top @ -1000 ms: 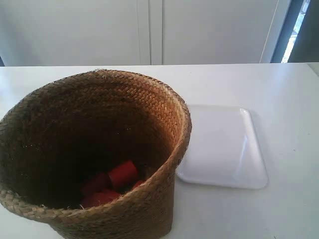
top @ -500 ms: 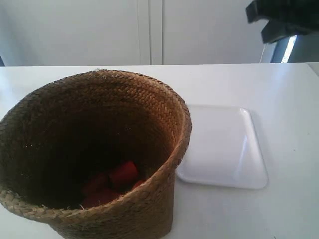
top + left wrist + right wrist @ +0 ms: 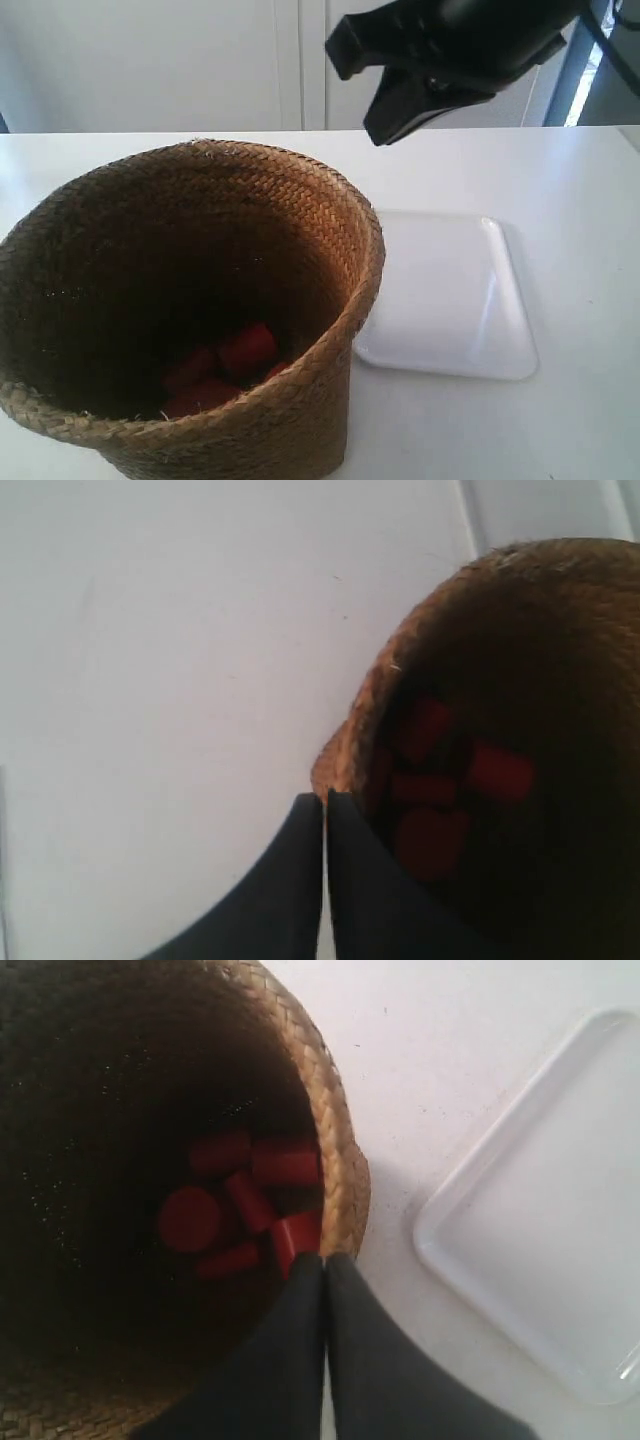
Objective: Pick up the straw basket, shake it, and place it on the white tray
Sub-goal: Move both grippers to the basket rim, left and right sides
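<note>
Straw basket (image 3: 330,215) stands upright on the white bench (image 3: 560,170), near and to the left in the exterior view. It is not lifted yet. White tray (image 3: 450,290) lies flat just to its right. From the right wrist view a strip of bare bench separates them, so the basket is beside the tray, not on it.

Left fingers (image 3: 300,860) are pressed together with only a hairline between them, hanging over the rim on the side away from the tray, gripping nothing. Right fingers (image 3: 295,1330) are also closed together and empty, over the rim on the tray side. A dark arm (image 3: 440,60) hangs above the far right of the basket in the exterior view; I cannot tell which arm it is from that view.

Step in hand looks like the approach to the rim. To do it well:
- Spread both pairs of fingers before descending.
- Straddle the braided rim, one finger inside and one outside.
- Take opposite sides so the basket comes up level; the woven wall will probably flex.
- Keep the shake short and upright so nothing hops out.
- The tray looks smaller than the basket's mouth, so centre the base on it.

Contents: the basket holds a handful of loose red pieces (image 3: 250,1195) at the bottom, some like short cylinders. The exact count is unclear in the shadow. The tray holds nothing.
</note>
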You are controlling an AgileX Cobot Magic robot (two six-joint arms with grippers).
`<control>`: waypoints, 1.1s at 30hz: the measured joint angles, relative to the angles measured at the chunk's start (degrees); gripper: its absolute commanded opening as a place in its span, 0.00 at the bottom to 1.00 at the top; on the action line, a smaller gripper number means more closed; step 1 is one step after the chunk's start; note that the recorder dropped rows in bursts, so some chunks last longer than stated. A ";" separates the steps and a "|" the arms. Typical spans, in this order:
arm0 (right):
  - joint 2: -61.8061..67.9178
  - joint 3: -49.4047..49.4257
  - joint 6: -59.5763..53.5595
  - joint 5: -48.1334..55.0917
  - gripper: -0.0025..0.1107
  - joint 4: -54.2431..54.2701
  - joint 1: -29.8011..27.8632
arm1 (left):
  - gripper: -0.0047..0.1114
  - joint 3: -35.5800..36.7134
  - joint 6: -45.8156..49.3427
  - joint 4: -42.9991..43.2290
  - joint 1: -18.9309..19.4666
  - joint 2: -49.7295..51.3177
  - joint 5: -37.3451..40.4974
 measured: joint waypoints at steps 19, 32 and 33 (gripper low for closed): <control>3.48 -3.09 5.25 0.00 0.42 -8.34 4.06 | 0.58 -5.18 -5.38 10.73 -12.18 8.24 2.72; 6.14 3.26 5.25 0.10 0.50 -7.46 4.41 | 0.60 -1.42 -6.11 12.43 -12.77 11.14 2.72; 6.63 3.41 5.25 0.10 0.50 -7.10 4.41 | 0.60 -0.92 -6.11 11.92 -12.77 11.45 2.72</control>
